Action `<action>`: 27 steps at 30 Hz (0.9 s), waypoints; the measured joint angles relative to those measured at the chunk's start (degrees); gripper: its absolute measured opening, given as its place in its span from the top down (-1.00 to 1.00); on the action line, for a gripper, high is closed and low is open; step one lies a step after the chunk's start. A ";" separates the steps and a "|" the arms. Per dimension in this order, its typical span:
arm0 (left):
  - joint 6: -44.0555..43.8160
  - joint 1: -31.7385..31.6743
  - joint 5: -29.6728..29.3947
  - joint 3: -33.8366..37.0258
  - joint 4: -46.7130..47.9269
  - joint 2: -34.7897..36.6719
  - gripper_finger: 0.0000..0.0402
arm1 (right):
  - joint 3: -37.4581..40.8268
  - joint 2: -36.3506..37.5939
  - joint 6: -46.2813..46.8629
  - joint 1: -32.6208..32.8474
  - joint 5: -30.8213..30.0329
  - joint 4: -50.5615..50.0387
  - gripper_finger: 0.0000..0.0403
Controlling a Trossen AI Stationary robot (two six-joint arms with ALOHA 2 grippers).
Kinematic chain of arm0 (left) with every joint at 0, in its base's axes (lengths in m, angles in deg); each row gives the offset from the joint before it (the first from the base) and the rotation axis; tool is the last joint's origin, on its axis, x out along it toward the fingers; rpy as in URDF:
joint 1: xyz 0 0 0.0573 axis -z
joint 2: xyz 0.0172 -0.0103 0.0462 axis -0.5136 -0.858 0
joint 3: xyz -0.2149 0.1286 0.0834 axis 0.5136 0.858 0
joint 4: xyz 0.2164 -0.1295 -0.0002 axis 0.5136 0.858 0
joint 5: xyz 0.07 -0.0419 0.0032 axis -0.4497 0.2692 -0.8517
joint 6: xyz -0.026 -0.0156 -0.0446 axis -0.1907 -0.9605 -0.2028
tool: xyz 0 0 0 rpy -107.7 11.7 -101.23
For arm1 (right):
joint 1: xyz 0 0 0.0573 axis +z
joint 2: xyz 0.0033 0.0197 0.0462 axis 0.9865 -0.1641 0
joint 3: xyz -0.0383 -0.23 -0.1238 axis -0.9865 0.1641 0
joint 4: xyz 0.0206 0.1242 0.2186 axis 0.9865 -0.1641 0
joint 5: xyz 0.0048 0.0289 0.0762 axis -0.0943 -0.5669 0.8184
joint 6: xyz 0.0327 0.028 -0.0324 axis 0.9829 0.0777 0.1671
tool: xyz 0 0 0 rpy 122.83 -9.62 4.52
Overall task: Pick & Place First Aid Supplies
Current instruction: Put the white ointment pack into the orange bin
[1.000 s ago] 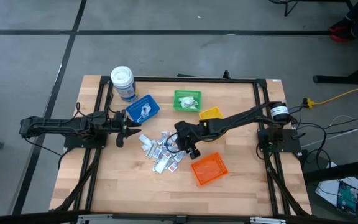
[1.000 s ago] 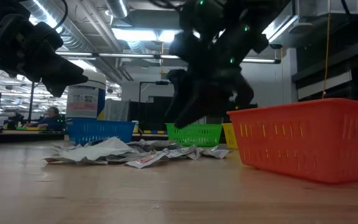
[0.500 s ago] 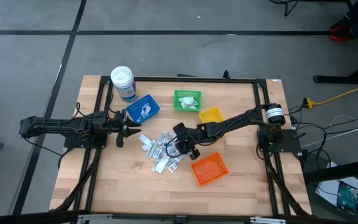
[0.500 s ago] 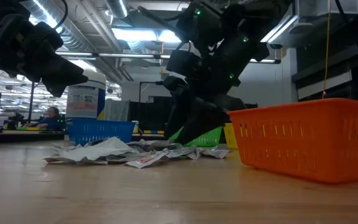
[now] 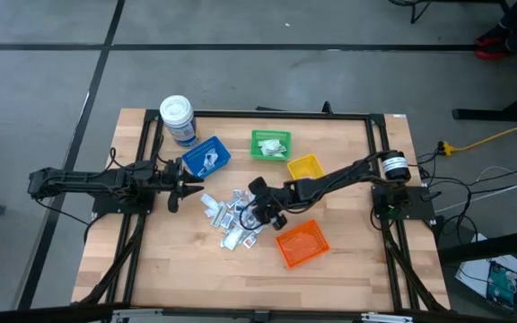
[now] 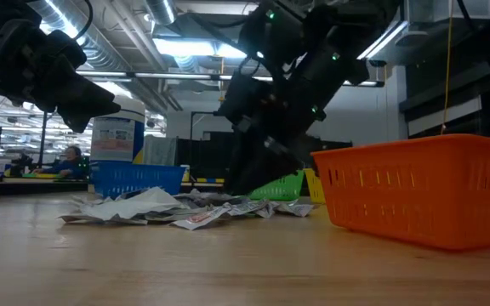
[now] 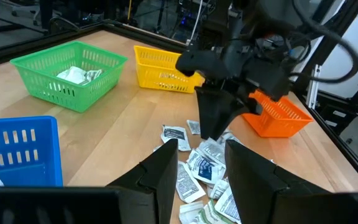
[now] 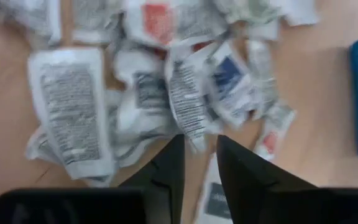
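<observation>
The right arm stretches left, its end effector (image 5: 257,213) narrowly parted, tipped down over the packets (image 5: 232,218) mid-table. The left end effector (image 5: 178,187) waits beside the blue bin (image 5: 206,155), fingers slightly apart.

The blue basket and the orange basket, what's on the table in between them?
Between the blue basket and the orange basket lies the pile of packets, with the right gripper down over it. The high view shows this.
</observation>
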 joint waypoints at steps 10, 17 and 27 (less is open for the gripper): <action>0.00 0.01 0.00 0.02 0.00 -0.02 0.37 | 0.01 -0.93 -1.26 0.52 -0.99 0.70 0.54; 0.00 0.01 0.00 0.01 0.00 0.00 0.37 | 0.01 -1.24 -1.18 0.50 -1.65 0.65 0.62; 0.00 -0.02 0.00 0.02 0.00 0.00 0.37 | 0.01 -1.24 -0.83 0.50 -1.63 0.66 0.96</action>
